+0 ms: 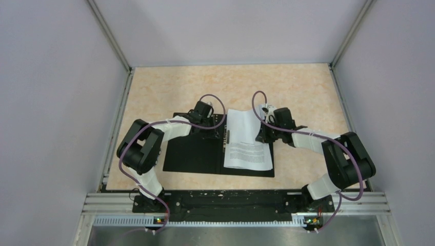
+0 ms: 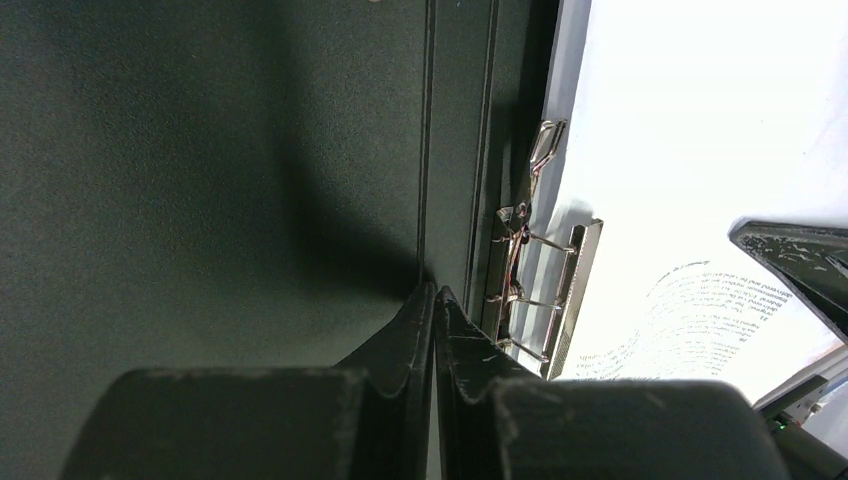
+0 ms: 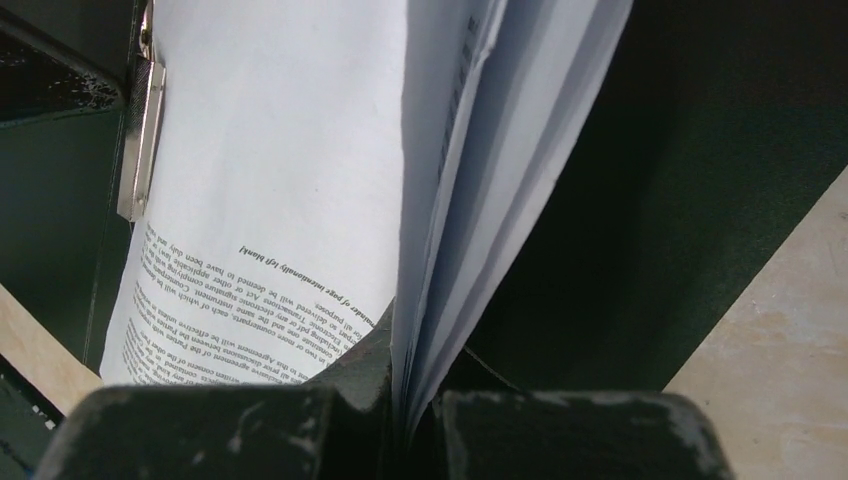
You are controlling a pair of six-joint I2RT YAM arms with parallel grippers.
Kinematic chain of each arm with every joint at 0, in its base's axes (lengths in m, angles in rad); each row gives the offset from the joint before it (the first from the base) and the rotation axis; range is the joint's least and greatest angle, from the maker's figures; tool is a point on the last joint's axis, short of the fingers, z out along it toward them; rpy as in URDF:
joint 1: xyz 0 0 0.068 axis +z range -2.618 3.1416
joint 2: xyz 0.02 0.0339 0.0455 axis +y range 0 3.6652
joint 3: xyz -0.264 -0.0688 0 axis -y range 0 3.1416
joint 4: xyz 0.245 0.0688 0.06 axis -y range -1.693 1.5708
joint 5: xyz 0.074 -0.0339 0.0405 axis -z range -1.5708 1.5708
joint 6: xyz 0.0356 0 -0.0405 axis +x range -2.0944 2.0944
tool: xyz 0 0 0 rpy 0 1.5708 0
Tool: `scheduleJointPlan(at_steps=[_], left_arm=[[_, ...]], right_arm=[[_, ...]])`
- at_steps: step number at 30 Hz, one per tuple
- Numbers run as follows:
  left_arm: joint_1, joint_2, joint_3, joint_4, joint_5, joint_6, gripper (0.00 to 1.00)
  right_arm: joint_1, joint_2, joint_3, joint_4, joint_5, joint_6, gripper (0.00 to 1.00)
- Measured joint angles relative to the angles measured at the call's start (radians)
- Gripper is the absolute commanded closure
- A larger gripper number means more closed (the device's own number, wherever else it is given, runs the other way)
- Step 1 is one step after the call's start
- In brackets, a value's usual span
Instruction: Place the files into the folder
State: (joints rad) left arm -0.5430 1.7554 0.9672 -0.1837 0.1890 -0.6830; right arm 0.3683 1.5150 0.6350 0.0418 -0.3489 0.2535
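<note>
arm bases: closest to me, with both arms reaching out over the open folder.
folder: the flat folder with the black inside point(image 1: 192, 154) lies spread open on the mottled beige table top point(image 1: 308, 87).
files: the thin white paper sheets printed with black text point(image 1: 249, 148) rest on the folder's right half. their near end is flat and their far end is bowed up.
clip: the silver wire spine clip point(image 2: 530, 290) sits just beside the sheets' inner edge. i can't tell whether the paper is under it.
left gripper: point(image 1: 214, 132) its fingers are together, only a sliver between them and nothing in there. the tips are down on the black cover next to the clip.
right gripper: point(image 1: 261, 134) it is clamped on the right edge of the sheets, holding that side off the cover.
progress: the paper is already on the folder. i'd say what's left is securing it at the clip, letting go and shutting the cover.
left wrist view: shows the clip's loops and bar, barely visible from overhead.
right wrist view: shows several sheets fanned in the grip, where overhead shows one white page.
</note>
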Motion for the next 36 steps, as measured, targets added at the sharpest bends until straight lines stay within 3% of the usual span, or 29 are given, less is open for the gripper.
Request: scheduleJointPlan(at_steps=[36], left_arm=[[0.0,0.004,0.002,0.01,-0.008,-0.06,0.98]], right_arm=[[0.029,-0.131,-0.007,-0.133,0.038,0.018,1.0]])
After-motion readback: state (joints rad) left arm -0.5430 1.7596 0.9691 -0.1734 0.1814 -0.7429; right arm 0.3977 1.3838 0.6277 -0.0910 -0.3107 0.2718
